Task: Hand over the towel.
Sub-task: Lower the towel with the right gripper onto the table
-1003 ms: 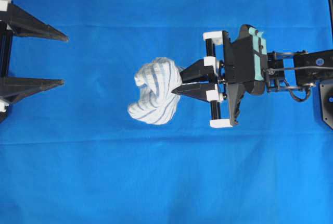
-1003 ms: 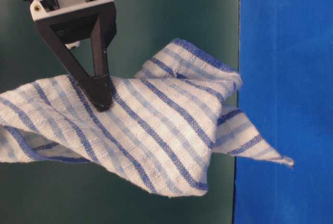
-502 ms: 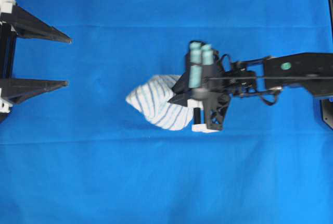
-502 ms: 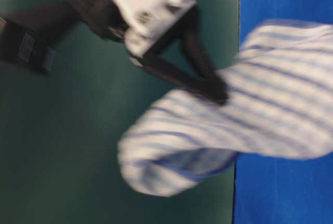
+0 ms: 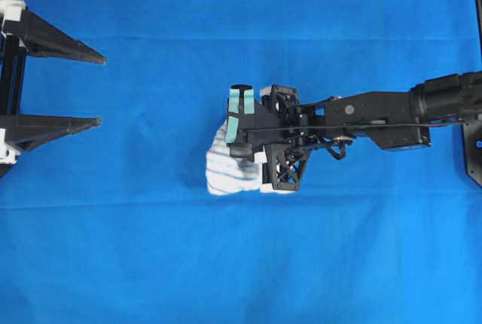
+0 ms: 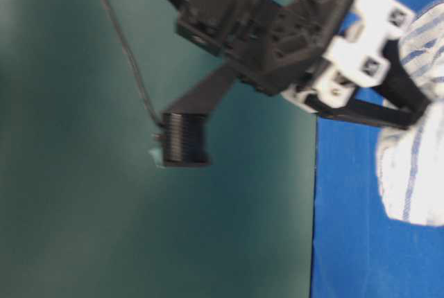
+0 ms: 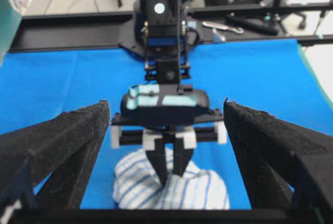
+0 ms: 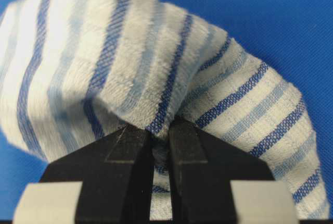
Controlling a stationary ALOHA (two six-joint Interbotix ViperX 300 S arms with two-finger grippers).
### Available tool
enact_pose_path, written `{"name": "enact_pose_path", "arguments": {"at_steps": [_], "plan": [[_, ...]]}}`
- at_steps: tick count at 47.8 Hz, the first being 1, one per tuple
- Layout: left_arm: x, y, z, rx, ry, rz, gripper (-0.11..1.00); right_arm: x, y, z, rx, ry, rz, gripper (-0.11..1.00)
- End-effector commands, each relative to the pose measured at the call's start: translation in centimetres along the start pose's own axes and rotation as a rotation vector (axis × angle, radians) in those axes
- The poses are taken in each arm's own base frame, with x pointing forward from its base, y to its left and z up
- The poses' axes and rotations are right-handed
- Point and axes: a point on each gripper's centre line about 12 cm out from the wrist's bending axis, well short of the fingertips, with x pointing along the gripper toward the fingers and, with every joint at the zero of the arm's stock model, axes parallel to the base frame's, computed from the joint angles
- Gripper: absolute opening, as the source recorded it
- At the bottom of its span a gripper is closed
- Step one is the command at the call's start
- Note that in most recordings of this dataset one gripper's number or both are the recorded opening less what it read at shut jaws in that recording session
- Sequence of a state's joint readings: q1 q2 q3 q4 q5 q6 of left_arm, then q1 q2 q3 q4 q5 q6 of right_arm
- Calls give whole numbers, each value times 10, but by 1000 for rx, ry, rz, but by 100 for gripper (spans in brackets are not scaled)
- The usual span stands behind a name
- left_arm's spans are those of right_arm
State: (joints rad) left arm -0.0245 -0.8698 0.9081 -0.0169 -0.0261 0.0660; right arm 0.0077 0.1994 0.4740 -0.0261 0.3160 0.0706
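The towel (image 5: pixel 222 172), white with thin blue and grey stripes, lies bunched near the middle of the blue cover. My right gripper (image 5: pixel 252 160) is shut on a fold of it and points down and to the left, its fingertips hidden under the wrist. The right wrist view shows both fingers (image 8: pixel 130 151) pinching the cloth (image 8: pixel 130 62). My left gripper (image 5: pixel 98 90) is open and empty at the left edge, well apart from the towel. The left wrist view looks between its open fingers (image 7: pixel 62 146) at the right gripper (image 7: pixel 173 174) and the towel (image 7: pixel 208 193).
The blue table cover (image 5: pixel 241 264) spreads all around. The right arm (image 5: pixel 376 117) reaches in from its base (image 5: pixel 474 151) at the right edge. A dark green wall (image 6: pixel 83 229) shows in the table-level view. Black frame rails and tools (image 7: pixel 250 23) lie beyond the table's far edge.
My right gripper has moved down toward the table with the towel, and its wrist has tipped over to point downward. The left gripper has stayed open and nearly still.
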Motion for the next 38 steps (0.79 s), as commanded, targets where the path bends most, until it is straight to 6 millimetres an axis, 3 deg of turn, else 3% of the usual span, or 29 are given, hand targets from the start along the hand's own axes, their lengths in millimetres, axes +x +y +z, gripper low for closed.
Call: {"name": "enact_pose_path", "arguments": {"at_steps": [1,28,38], "plan": [[1,0,4,2,-12,-1,93,-5,0,10,5,-35,2,8],[1,0,4,-2,-11,-1,93,-19,0,19,17,-70,5,9],[1,0,3,-2,-6,-1,93,-43,2,29,20,-118,8,63]]}}
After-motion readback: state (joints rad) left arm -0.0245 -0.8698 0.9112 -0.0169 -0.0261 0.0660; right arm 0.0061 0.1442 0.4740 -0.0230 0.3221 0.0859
